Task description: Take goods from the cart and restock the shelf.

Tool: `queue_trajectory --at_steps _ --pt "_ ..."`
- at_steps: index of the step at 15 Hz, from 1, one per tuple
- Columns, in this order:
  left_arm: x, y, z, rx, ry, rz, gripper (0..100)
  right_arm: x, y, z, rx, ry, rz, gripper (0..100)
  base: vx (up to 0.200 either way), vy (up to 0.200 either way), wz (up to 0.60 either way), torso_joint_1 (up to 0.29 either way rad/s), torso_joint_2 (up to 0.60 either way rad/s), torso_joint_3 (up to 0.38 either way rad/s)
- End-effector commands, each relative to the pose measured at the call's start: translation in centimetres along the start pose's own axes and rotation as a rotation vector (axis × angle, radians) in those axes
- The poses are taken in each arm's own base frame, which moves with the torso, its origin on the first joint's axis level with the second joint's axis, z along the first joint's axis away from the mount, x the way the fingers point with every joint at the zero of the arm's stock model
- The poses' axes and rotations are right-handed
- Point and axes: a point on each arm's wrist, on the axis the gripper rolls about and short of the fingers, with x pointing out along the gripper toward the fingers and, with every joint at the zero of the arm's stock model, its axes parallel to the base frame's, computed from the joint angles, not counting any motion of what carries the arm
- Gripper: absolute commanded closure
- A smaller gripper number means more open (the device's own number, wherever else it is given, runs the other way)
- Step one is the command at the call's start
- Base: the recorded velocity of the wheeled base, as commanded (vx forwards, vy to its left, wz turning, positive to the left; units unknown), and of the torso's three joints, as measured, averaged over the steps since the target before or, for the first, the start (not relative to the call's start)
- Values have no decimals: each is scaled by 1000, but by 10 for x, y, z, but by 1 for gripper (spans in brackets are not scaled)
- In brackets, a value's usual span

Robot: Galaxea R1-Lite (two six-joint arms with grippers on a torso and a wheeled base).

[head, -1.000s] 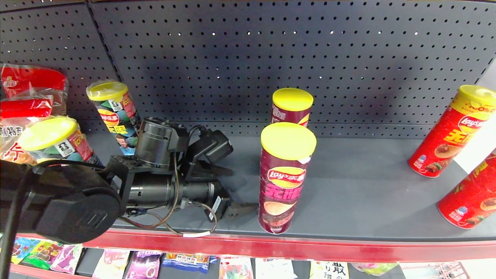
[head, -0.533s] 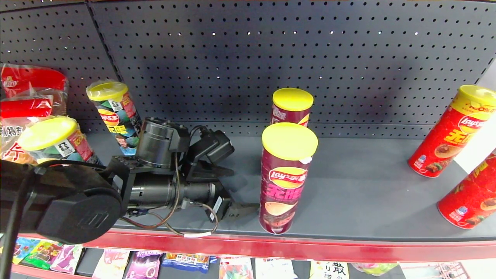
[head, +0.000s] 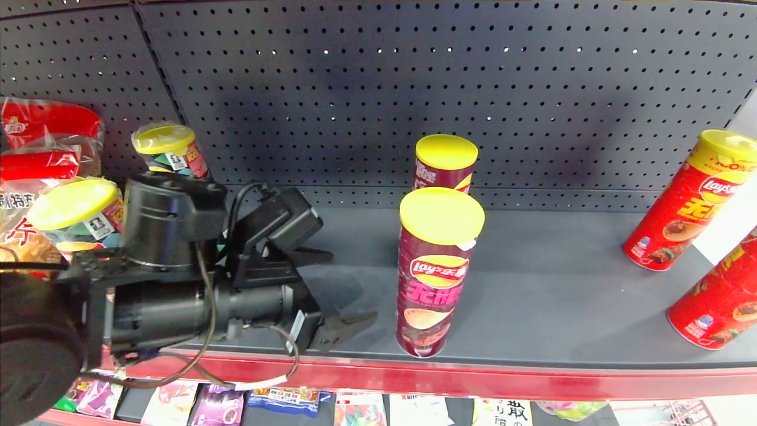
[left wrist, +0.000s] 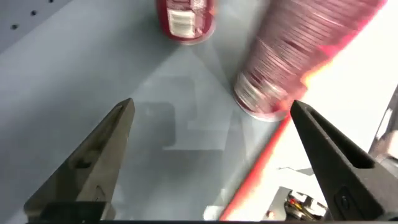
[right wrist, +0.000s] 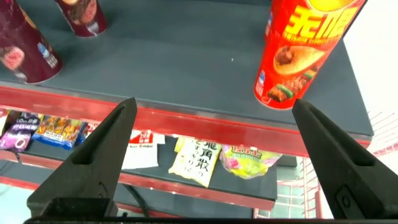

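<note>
Placement judged complete: maroon can (head: pixel 434 278) stands upright at the shelf (head: pixel 562 296) front, left gripper (head: pixel 353 287) jaws apart beside it. Right gripper (right wrist: pixel 214 101) jaws apart, empty. Next: withdraw without tipping the can

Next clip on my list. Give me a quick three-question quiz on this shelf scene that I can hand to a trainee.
1. True or false: the left claw is shut on the front maroon can.
2. How many maroon cans stand in the middle of the shelf? A) one B) two C) four
3. Fill the blank: the red can by the back panel has a lid coloured ____.
Key: 1 false, the claw is open and apart from that can. 2 B, one behind the other. 3 yellow.
</note>
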Motion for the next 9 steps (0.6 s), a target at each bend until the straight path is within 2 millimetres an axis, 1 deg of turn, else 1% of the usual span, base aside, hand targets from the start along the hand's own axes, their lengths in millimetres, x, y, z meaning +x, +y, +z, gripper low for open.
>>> queue_trajectory --at_steps 1,2,3,4,5,6,7,8,9 --pt "-52 -19 -11 19 -55 42 0 0 0 -9 -1 9 1 0 0 0 0 0 0 0" --pt "-79 -31 -30 21 -49 70 0 0 0 -17 -2 16 3 0 0 0 0 0 0 0" --pt "-97 -40 -39 27 -44 97 0 -1 1 -25 -3 19 1 0 0 0 0 0 0 0" --pt "-113 -44 -45 8 -49 145 0 -2 1 -31 -5 18 1 0 0 0 0 0 0 0" --pt "-120 -46 -49 -15 -54 166 0 -2 1 -35 -6 16 0 0 0 0 0 0 0 0" --pt "-142 -52 -57 -71 -80 223 0 -4 1 -47 -22 24 -5 0 0 0 0 0 0 0" --pt "-153 -55 -62 -84 -78 256 0 -6 1 -51 -27 25 -12 0 0 0 0 0 0 0" --pt "-175 -62 -75 -92 -72 292 0 -10 1 -58 -26 36 -22 0 0 0 0 0 0 0" --pt "-190 -68 -86 -99 -70 300 0 -12 2 -63 -25 58 -35 0 0 0 0 0 0 0"
